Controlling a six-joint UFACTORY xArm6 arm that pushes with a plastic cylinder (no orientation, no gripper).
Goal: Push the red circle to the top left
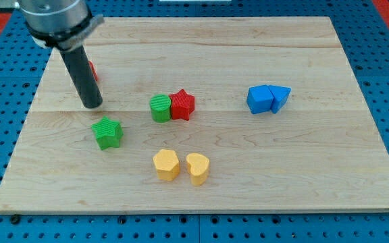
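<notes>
Our tip (92, 105) holds nothing and sits beside the red circle (93, 71), which looks light, hard and slidey, so we push its side.

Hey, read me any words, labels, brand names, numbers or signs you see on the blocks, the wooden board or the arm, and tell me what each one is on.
None: no readable text shows anywhere in the camera view.
The light wooden board is bare wood grain.
The green star block, red star block and blue blocks carry no markings.
The grey arm housing and my tip show no label.
</notes>
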